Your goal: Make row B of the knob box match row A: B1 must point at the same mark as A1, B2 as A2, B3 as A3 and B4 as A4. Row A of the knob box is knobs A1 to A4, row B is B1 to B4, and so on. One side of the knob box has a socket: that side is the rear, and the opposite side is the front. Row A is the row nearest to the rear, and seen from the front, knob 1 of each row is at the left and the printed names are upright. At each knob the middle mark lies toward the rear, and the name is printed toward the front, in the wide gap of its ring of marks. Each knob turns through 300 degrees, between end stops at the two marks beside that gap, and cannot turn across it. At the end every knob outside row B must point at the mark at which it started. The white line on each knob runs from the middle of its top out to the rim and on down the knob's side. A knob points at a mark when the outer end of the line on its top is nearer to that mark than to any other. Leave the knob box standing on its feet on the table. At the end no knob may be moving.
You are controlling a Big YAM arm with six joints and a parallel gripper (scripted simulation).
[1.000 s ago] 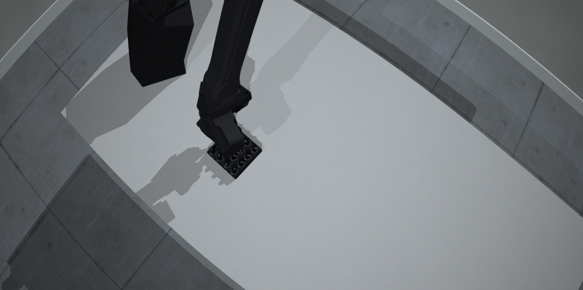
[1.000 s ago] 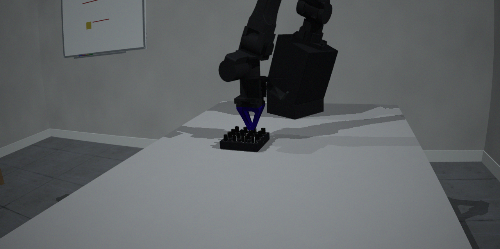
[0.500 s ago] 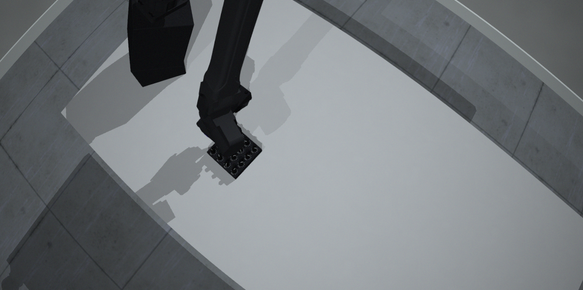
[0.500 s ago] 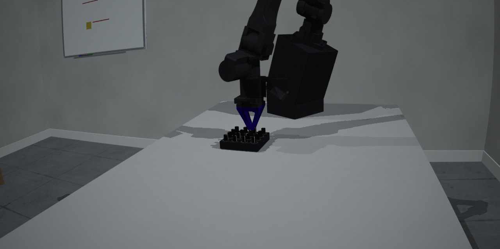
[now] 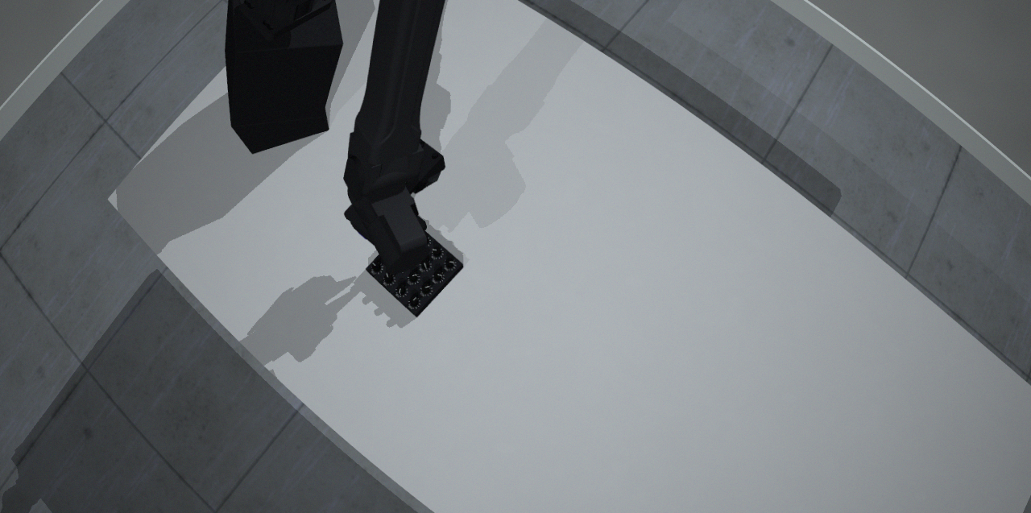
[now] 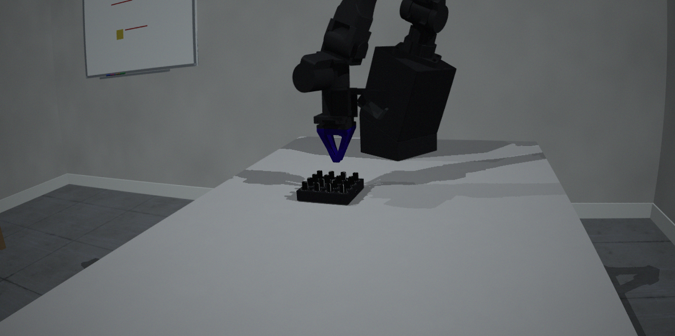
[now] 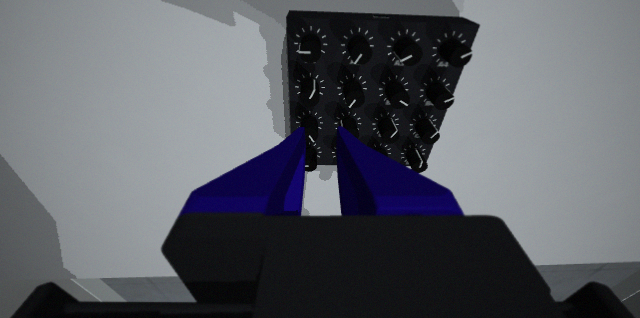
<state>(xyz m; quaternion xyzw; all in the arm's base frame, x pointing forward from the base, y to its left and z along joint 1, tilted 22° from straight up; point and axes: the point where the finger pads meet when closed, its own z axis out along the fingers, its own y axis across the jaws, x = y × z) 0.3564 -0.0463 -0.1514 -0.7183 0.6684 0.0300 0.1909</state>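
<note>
Hung with the blue fingertips of the gripper (image 6: 336,160) (image 7: 321,129) slightly apart, gripping nothing, above the knob box (image 5: 418,312) (image 6: 323,195) (image 7: 332,70), itself flat on the table (image 5: 648,293) (image 6: 330,263) (image 7: 150,133). In row B, from the wrist view, seemed mismatched at B1 (image 7: 311,89), with a line roughly rearward against the leftward one on A1 (image 7: 310,46). Seemed mismatched also at B3 (image 7: 398,94) beside A3 (image 7: 408,52); perhaps matched at B2 (image 7: 353,92) and B4 (image 7: 441,95), though too dim and slanted for certainty.

For a good turn, called for centring over one row-B knob, opening wide enough to straddle only that one, lowering straight, gripping lightly, rotating away from the wide gap, then releasing before lifting. Risked brushing neighbours otherwise.

Read faintly as "A4" beneath A4 (image 7: 454,51); too small to read on the rear edge. Showed red strokes, without legible words, on the distant whiteboard (image 6: 141,46).
</note>
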